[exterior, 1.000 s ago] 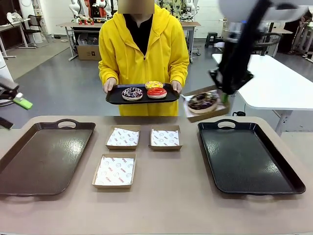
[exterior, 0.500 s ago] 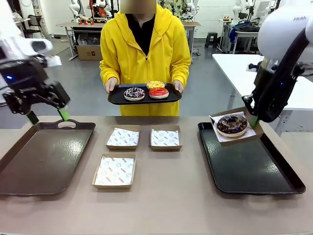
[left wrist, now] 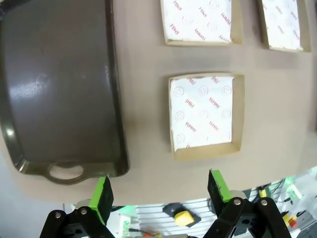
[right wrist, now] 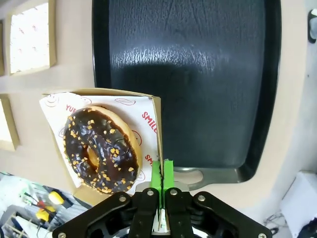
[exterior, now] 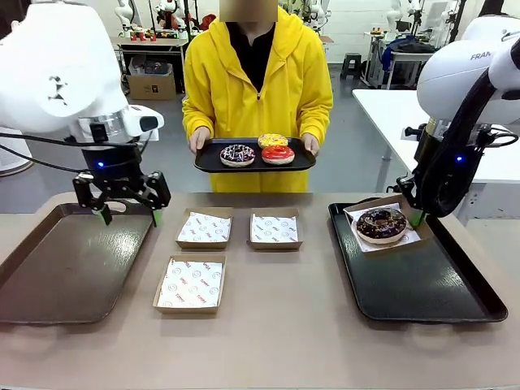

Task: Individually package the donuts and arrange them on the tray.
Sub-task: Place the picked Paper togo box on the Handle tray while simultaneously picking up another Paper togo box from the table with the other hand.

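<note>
Cardboard box with chocolate donut is hovering over black tray's far edge, right gripper pinching it; left gripper gaping.

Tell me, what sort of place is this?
Probably a robotics lab, not a bakery: white robot arms work at the table, with more workbenches across the hall behind the person.

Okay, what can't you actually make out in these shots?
Front view: whether the donut box in the right claw touches the black tray; its underside is hidden.
Front view: the yellow-iced donut, half hidden behind two others.
Left wrist view: an empty box, cut by the edge.
</note>
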`<state>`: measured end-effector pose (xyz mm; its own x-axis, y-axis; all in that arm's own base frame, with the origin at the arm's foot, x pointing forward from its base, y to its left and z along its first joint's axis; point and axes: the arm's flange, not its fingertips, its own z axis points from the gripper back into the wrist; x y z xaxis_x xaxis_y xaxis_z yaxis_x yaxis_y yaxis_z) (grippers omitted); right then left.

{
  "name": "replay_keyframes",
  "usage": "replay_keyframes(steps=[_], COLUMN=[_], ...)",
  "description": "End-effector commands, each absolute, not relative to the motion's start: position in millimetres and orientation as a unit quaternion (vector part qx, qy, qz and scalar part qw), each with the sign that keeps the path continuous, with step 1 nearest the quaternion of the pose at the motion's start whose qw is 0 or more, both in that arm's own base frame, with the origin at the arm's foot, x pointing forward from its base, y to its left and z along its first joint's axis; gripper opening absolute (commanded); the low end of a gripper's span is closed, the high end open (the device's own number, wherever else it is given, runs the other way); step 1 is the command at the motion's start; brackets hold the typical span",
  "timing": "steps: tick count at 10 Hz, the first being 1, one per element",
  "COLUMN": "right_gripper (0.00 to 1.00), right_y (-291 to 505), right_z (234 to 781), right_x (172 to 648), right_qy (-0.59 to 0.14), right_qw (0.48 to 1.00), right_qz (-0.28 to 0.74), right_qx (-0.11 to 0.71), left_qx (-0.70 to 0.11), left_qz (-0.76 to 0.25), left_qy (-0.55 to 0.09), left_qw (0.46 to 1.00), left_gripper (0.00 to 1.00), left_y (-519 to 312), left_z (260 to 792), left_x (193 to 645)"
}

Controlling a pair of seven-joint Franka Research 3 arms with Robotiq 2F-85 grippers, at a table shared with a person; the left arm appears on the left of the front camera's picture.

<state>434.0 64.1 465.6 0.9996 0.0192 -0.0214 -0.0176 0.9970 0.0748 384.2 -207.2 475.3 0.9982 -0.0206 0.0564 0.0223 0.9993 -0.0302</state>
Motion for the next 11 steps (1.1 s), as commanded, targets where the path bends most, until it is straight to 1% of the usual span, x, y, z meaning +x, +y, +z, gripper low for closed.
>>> replay_keyframes(steps=[1, 4, 6, 7, 8, 11], right_gripper=[0.01, 0.01, 0.01, 0.01, 0.01, 0.01], right_y=[63.7, 63.7, 63.7, 63.7, 63.7, 63.7], right_z=[470.2, 470.2, 470.2, 470.2, 470.2, 470.2], right_x=[432.4, 432.4, 432.4, 432.4, 432.4, 432.4], right_qy=[0.006, 0.006, 0.006, 0.006, 0.006, 0.006], right_qw=[0.999, 0.999, 0.999, 0.999, 0.999, 0.999], right_qz=[0.009, 0.009, 0.009, 0.009, 0.009, 0.009], right_qx=[0.037, 0.037, 0.037, 0.037, 0.037, 0.037], left_qx=[-0.023, -0.040, -0.043, -0.059, -0.028, -0.028], left_qz=[0.013, 0.016, 0.005, -0.007, 0.000, 0.000], left_qy=[-0.041, -0.020, -0.010, -0.001, -0.009, -0.009], left_qw=[0.999, 0.999, 0.999, 0.998, 1.000, 1.000], left_gripper=[1.00, 1.00, 1.00, 1.00, 1.00, 1.00], left_y=[-217.7, -225.8, -225.6, -221.2, -224.1, -224.1], left_z=[451.7, 407.4, 393.8, 392.3, 394.4, 394.4], left_x=[386.7, 381.4, 376.1, 372.8, 379.0, 379.0])
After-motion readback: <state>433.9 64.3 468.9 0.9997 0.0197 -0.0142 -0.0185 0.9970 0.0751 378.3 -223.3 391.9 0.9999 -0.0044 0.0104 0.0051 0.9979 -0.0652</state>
